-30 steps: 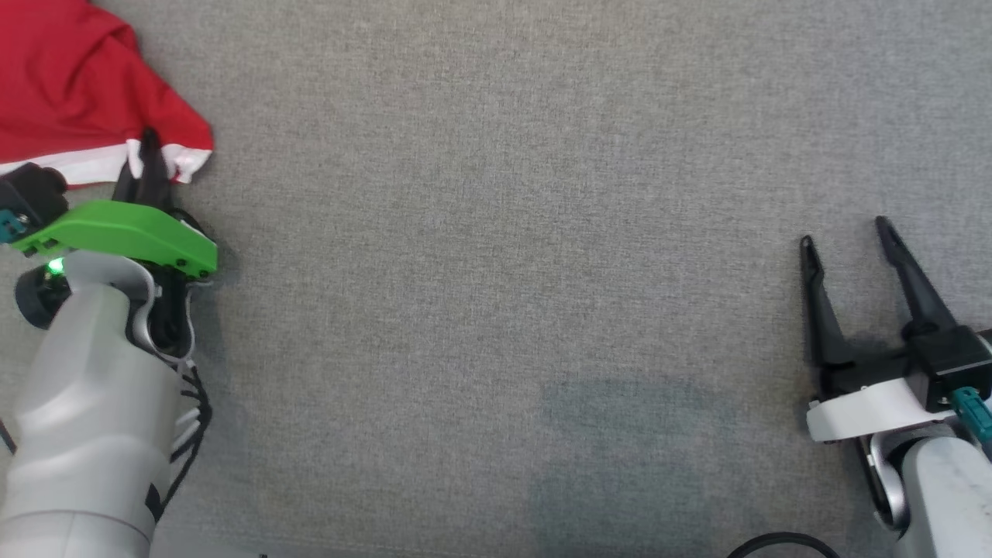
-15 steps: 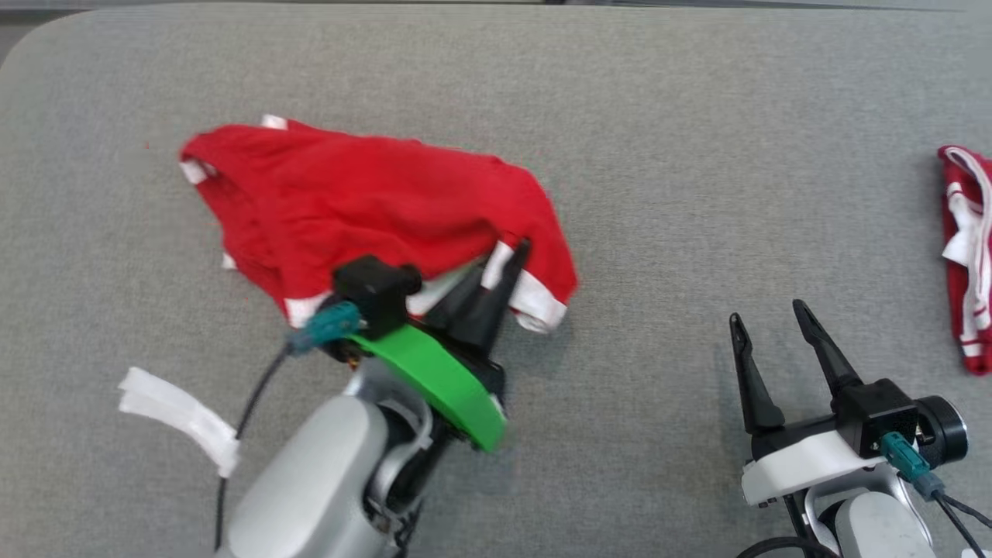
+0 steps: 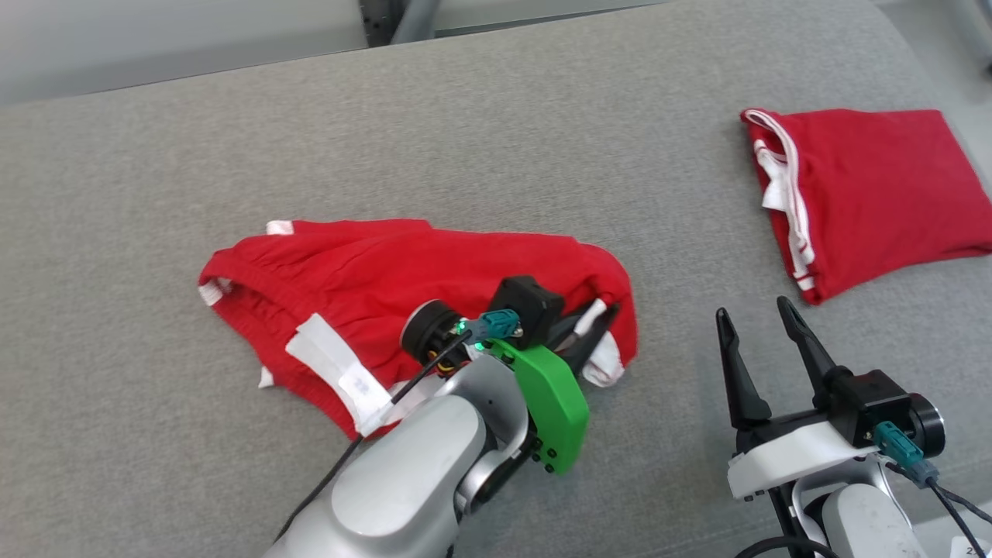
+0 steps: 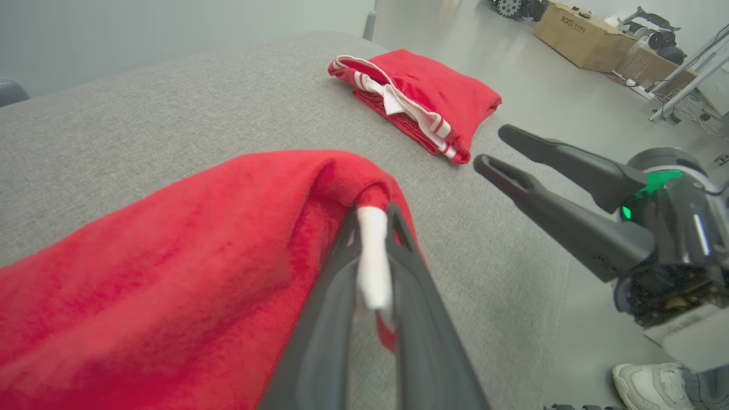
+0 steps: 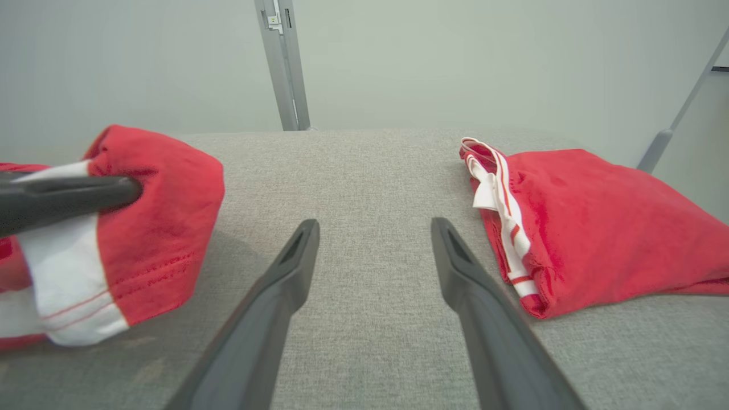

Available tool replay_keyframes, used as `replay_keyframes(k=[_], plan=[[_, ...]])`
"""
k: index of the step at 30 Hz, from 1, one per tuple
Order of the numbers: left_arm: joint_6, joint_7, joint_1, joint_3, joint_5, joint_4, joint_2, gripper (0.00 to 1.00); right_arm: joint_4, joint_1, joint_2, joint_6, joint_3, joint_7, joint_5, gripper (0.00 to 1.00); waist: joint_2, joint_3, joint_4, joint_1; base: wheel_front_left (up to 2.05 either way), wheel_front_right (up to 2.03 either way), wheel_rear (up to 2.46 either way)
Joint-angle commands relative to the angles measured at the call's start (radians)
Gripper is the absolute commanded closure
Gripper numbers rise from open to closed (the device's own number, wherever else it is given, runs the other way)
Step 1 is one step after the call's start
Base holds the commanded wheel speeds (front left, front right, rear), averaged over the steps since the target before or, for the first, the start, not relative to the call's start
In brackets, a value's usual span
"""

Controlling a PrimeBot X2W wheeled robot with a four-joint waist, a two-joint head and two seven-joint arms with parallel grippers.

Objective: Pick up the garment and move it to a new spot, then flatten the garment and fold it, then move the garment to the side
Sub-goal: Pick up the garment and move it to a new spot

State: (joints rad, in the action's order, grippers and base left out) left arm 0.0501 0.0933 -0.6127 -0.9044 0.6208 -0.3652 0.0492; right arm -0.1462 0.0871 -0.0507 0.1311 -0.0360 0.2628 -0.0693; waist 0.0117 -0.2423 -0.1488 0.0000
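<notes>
Crumpled jersey garment (image 3: 434,260): was red, hem white within the left gripper (image 3: 608,314) jaws.
Folded red cloth (image 3: 876,186): had a red-white striped edge beyond right gripper (image 3: 753,310) jaws.
Woven fabric surface (image 3: 465,139): was grey.
Plastic wrist cover (image 3: 550,403): was green.

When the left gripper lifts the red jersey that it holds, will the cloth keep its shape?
Probably floppy: the red jersey drapes in soft folds from the left gripper. Likely light: a thin pinch on its white trim holds that corner up.
</notes>
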Motion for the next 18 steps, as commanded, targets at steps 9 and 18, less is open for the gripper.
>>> replay_keyframes(k=[9, 18], plan=[[-0.064, -0.114, -0.014, -0.022, -0.004, -0.314, 0.004, 0.0, -0.023, -0.008, 0.0, -0.001, -0.007, 0.002, -0.01, 0.0, -0.0117, -0.018, -0.12, 0.0, 0.0, 0.0, 0.0], [-0.089, -0.226, 0.026, -0.009, 0.049, -0.236, 0.008, 0.0, -0.009, -0.028, -0.001, -0.001, 0.031, 0.002, 0.042, 0.0, -0.0117, 0.053, -0.04, 0.0, 0.0, 0.0, 0.0]])
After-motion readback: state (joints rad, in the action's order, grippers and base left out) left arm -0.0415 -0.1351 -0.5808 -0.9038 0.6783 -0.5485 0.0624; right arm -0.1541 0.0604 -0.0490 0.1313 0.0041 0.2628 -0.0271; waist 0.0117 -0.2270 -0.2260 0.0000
